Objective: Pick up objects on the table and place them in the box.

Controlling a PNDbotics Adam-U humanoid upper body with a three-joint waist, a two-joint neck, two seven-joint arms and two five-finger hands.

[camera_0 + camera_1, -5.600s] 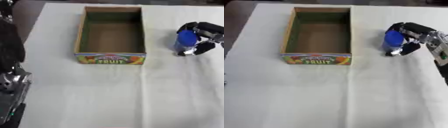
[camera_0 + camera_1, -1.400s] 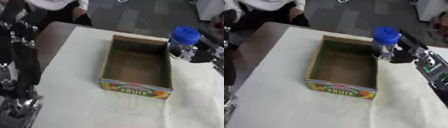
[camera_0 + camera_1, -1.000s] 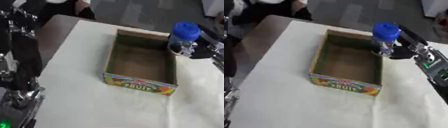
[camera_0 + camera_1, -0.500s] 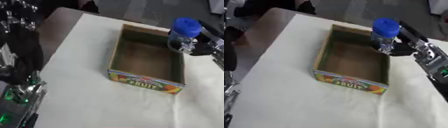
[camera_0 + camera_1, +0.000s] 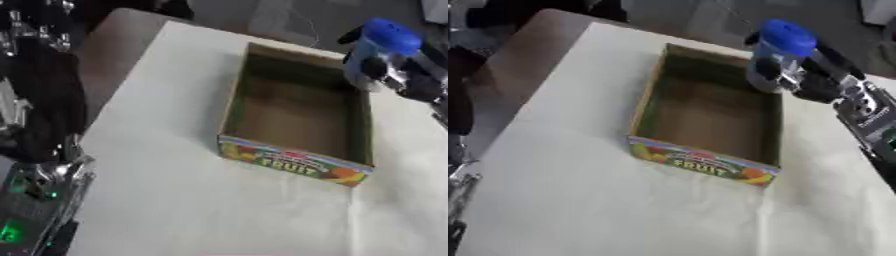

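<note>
A clear jar with a blue lid (image 5: 776, 52) hangs upright above the far right wall of the open cardboard fruit box (image 5: 703, 166). My right hand (image 5: 811, 80) comes in from the right with its fingers curled round the jar's body. The box's inside shows bare brown cardboard, with a "FRUIT" print on its near wall. My left arm (image 5: 39, 100) stands at the left edge of the left eye view; its hand shows at the upper left.
A white cloth covers the table (image 5: 175, 200). The table's left edge drops off to a dark floor at the upper left. Green lights glow on dark gear (image 5: 13, 232) at the lower left corner.
My right hand has carried the jar from the cloth right of the box up to above the box's far right wall. The camera has tilted, so the whole picture has shifted.
</note>
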